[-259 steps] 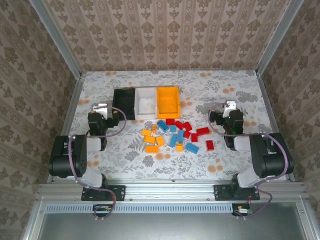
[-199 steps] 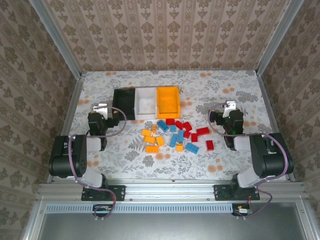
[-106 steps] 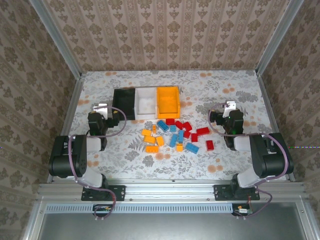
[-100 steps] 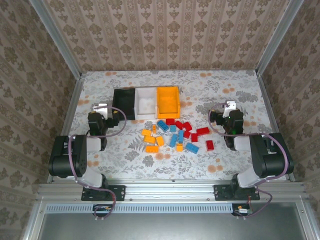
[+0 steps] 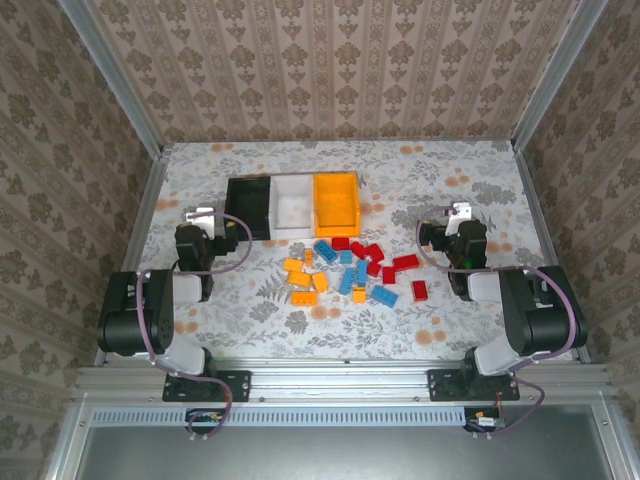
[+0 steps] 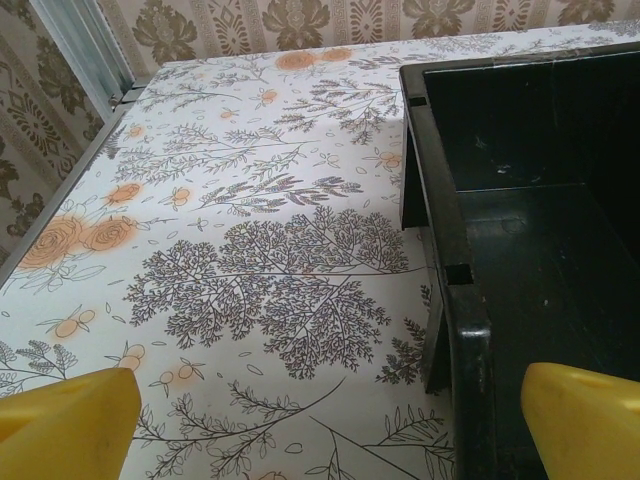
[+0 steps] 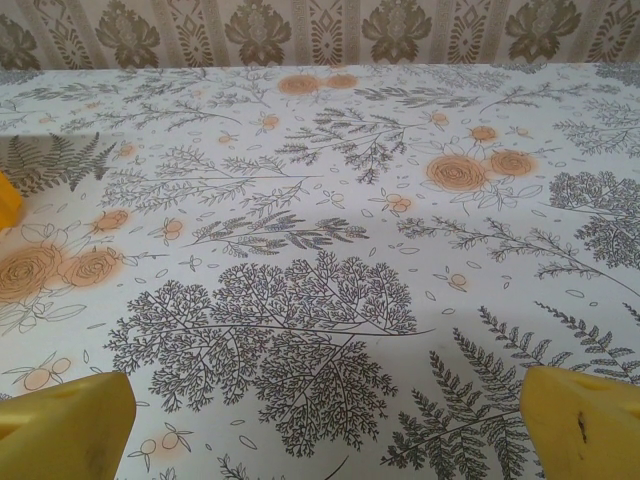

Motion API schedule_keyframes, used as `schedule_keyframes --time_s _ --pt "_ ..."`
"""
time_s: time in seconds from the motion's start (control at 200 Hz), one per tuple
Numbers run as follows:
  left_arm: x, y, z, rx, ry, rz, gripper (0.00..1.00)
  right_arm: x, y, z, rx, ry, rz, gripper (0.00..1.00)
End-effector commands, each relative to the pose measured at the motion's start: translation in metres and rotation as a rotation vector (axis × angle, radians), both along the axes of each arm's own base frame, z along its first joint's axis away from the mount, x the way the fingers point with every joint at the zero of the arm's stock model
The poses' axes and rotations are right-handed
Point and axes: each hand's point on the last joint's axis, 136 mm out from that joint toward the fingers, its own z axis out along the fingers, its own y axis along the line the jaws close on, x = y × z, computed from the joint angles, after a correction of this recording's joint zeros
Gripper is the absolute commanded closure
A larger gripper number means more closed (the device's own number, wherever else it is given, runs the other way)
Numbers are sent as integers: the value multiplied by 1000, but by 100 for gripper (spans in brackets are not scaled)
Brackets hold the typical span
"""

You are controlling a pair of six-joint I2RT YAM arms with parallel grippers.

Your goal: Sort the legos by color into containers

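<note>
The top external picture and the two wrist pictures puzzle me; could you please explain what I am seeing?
This robot has a black-and-white left arm and right arm, bolted at the near edge of a floral-patterned table. The top external picture looks down from above and behind them. Each wrist picture comes from a camera on an arm, yellow fingertips at its bottom corners. The left end effector and right end effector are open and hold nothing. Small red, blue and orange plastic studded bricks lie loose near three open plastic containers in a row: black bin, white bin, orange-yellow bin.
</note>
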Motion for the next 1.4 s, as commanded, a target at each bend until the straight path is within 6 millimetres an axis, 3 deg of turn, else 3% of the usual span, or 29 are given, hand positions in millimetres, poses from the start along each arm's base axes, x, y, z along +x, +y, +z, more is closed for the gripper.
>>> schedule_keyframes --time_s 0.0,0.16,0.275,0.405,0.425,0.515,0.6,0.755,0.88,1.01,1.17,1.265,1.395 --pt "3 1 1 0 4 -5 0 2 -3 0 2 2 -16 0" --pt "5 8 25 3 48 39 0 2 -8 2 -1 5 -45 0" --pt "0 15 43 -7 60 97 0 4 -17 15 -3 39 -99 0" --pt "-11 39 57 -68 98 285 0 3 -25 29 -8 68 -151 0" --pt "-13 40 59 -74 107 299 0 2 -26 41 -5 44 -157 0" --pt "-22 50 69 -139 124 403 0 -2 -33 59 63 47 -222 0" --pt "-29 44 81 -187 148 396 0 -4 -30 72 152 110 -244 0" --pt "-41 26 104 -267 186 332 0 -9 -6 84 286 269 -181 0" --pt "-51 -3 110 -318 224 211 0 -32 4 69 358 461 -198 2" --pt "-64 -40 104 -358 283 76 0 -70 14 34 397 692 -224 6" --pt "-83 -81 89 -365 380 -66 0 -113 31 -1 305 883 -204 9" --pt "-93 -95 85 -379 403 -126 0 -128 37 -18 264 937 -186 13" --pt "-102 -98 80 -405 425 -138 0 -138 46 -38 220 987 -164 19"
